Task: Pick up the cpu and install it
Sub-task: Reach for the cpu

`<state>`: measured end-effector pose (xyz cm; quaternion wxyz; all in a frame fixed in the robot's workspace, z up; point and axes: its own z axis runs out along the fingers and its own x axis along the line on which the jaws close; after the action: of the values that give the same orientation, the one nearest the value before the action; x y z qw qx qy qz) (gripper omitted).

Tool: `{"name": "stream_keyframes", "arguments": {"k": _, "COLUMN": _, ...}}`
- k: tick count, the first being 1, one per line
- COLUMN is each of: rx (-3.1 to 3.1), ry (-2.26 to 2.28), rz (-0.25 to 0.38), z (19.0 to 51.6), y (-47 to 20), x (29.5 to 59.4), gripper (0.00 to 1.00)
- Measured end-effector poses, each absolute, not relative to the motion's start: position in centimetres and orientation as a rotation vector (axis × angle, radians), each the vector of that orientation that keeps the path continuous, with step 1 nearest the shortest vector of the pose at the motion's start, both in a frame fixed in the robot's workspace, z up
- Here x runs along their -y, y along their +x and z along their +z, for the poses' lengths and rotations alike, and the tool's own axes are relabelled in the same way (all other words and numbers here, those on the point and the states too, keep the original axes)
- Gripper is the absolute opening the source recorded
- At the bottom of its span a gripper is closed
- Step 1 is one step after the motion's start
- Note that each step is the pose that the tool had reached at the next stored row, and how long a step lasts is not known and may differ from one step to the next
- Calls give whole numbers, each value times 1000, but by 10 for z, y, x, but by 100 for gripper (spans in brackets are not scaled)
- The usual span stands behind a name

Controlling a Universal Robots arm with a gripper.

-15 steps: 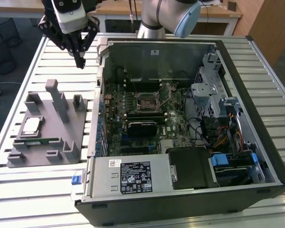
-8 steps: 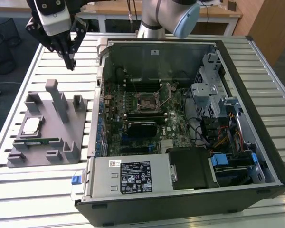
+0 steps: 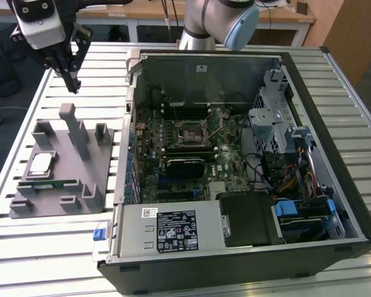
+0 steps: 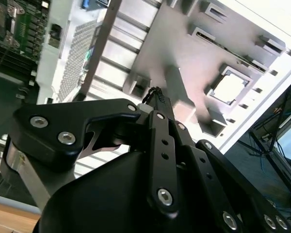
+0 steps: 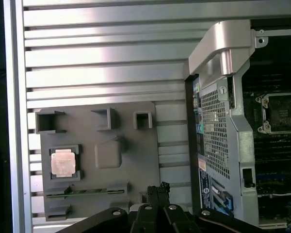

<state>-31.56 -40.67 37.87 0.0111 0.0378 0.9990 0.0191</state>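
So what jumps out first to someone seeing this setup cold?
The open computer case dominates the exterior view's middle and right, its motherboard socket apparently empty. On the exterior view's left sits a grey tray holding the cpu, with the gripper hanging shut above the tray's far end, holding nothing.

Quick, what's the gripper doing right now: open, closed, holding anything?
Gripper: closed, holding nothing, above the grey tray. The cpu lies in that tray.

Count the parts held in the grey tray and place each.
2. The cpu sits in a square recess of the grey tray; the green memory stick lies in a long slot beside it. Posts may hide others.
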Motion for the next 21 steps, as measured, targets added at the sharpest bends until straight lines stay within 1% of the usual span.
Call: {"name": "stream_keyframes", "arguments": {"k": 21, "rx": -3117, "ry": 118, "rz": 59, "z": 368, "y": -411, "x": 407, "gripper": 11}}
